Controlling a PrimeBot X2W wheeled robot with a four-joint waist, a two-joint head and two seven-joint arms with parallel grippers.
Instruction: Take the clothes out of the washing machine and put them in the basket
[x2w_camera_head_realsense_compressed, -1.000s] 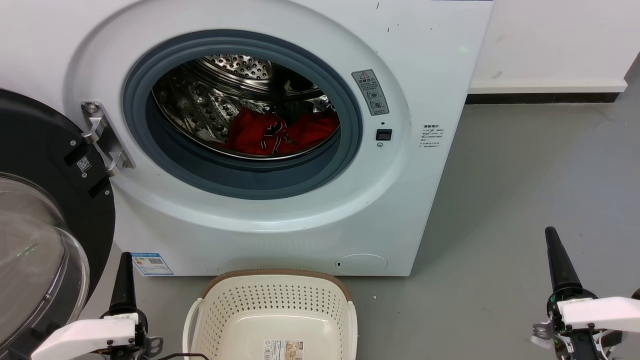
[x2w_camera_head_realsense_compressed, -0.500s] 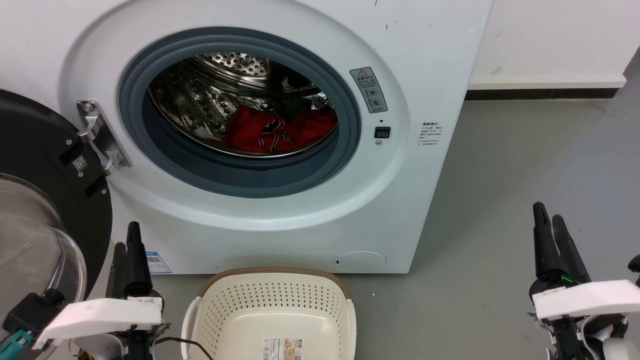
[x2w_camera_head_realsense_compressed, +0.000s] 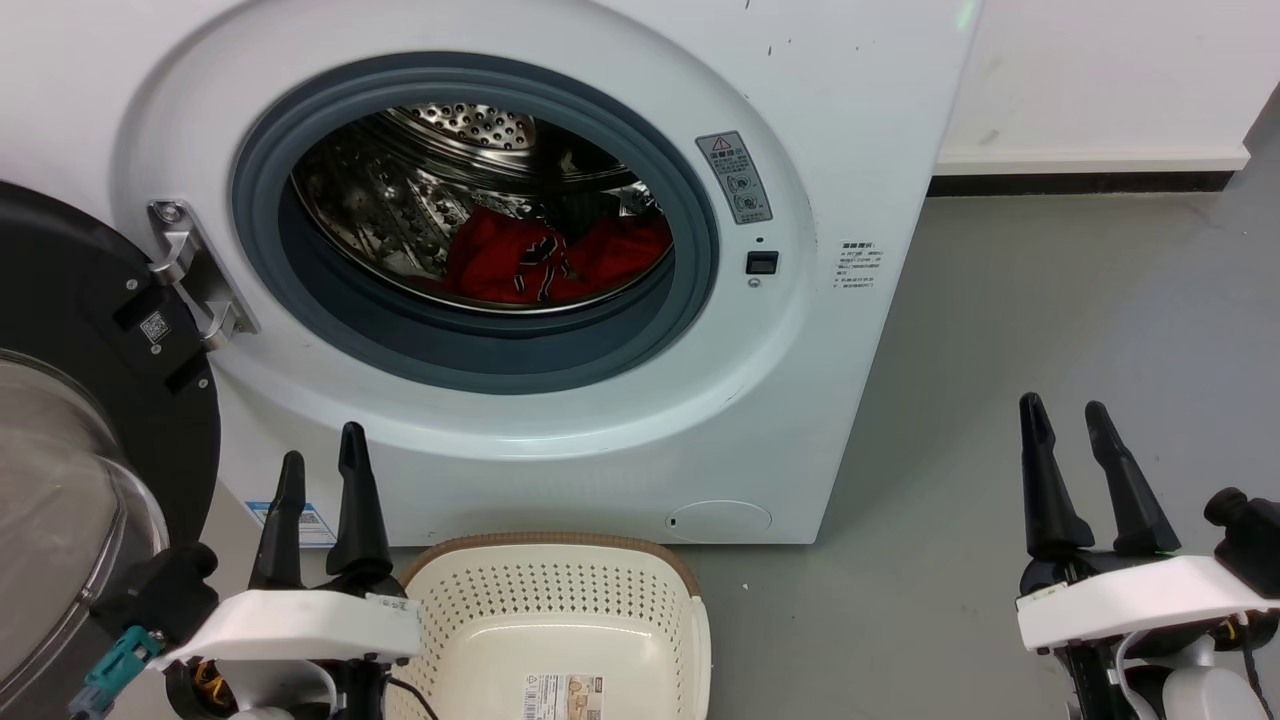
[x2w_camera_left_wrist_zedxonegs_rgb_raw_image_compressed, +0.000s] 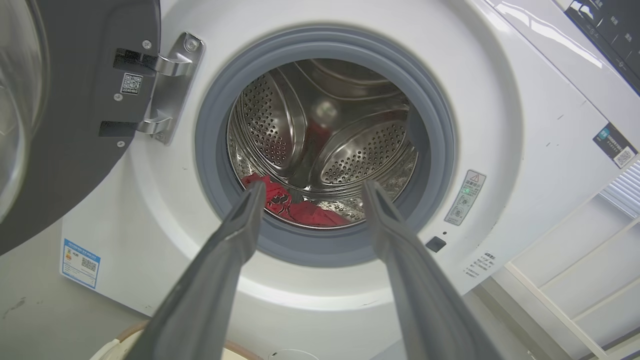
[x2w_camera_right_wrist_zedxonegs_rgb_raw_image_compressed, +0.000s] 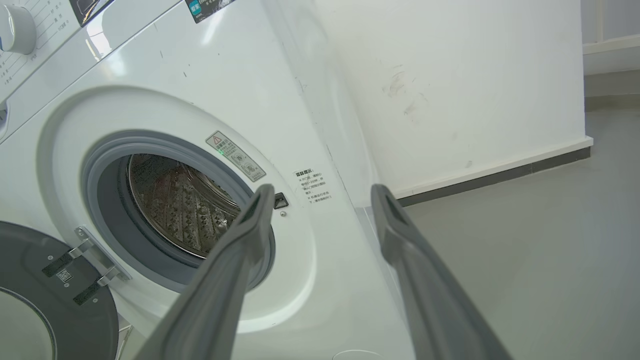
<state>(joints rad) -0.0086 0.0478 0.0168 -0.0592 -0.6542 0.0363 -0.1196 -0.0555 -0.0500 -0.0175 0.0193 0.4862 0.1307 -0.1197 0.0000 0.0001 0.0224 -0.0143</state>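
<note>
Clothes (x2w_camera_head_realsense_compressed: 500, 265) lie deepest in the scene, a red bunch with black and white trim on the bottom of the washing machine's (x2w_camera_head_realsense_compressed: 600, 440) steel drum (x2w_camera_head_realsense_compressed: 400, 210). Nearest stands the basket (x2w_camera_head_realsense_compressed: 550, 545), on the grey floor (x2w_camera_head_realsense_compressed: 1000, 350) just before the machine's front panel, below the porthole. The left fingers (x2w_camera_head_realsense_compressed: 352, 500) rise just beside the basket's left rim, before the machine's lower left corner, spread apart and gripping nothing. The right fingers (x2w_camera_head_realsense_compressed: 1040, 480) stand well off the machine's right side over the floor, likewise parted and empty. On the machine's left, the black-rimmed glass door (x2w_camera_head_realsense_compressed: 70, 300) hangs swung wide on its metal hinge (x2w_camera_head_realsense_compressed: 195, 270). A grey rubber ring (x2w_camera_head_realsense_compressed: 480, 350) frames the porthole. In the left wrist view the red cloth shows low in the drum, between the two fingertips. Behind the machine's right side runs a white wall (x2w_camera_head_realsense_compressed: 1100, 70) with a dark skirting
</note>
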